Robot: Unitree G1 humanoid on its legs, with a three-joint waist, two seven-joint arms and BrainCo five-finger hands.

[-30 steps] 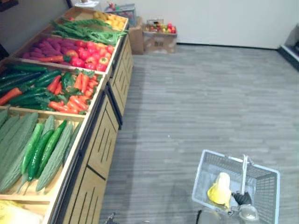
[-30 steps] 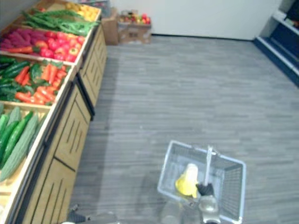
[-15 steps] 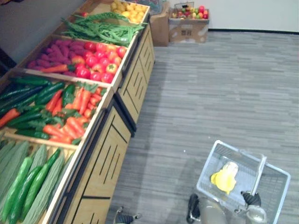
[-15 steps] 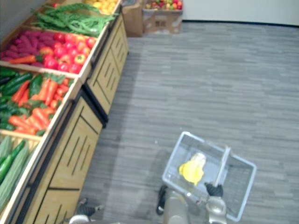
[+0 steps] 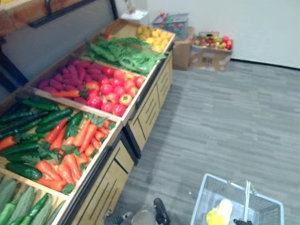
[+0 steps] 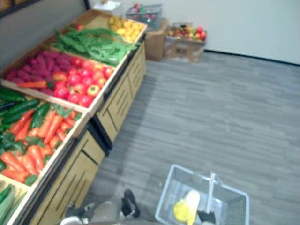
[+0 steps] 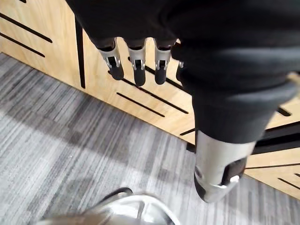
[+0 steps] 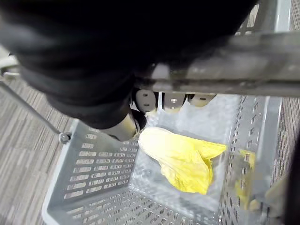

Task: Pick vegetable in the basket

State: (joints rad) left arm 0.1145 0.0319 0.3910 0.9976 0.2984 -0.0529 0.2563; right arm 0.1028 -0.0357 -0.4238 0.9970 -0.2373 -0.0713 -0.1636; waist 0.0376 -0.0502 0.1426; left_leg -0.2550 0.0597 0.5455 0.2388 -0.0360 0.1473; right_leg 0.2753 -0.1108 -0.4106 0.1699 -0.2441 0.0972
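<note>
The whole head view has swung up toward the wooden produce stand (image 5: 105, 183) over the last second. That is a camera move, not the things moving. Carrots (image 5: 77, 140) and tomatoes (image 5: 112, 93) now sit mid-view, and the grey mesh basket (image 5: 201, 201) has dropped to the bottom edge. The yellow leafy vegetable (image 8: 183, 161) lies on the basket floor. The right hand (image 8: 173, 101) is clenched round the basket handle (image 8: 225, 79), and the left hand (image 7: 137, 70) hangs beside the stand front, fingers released and empty. The robot is likely lining up another pick.
</note>
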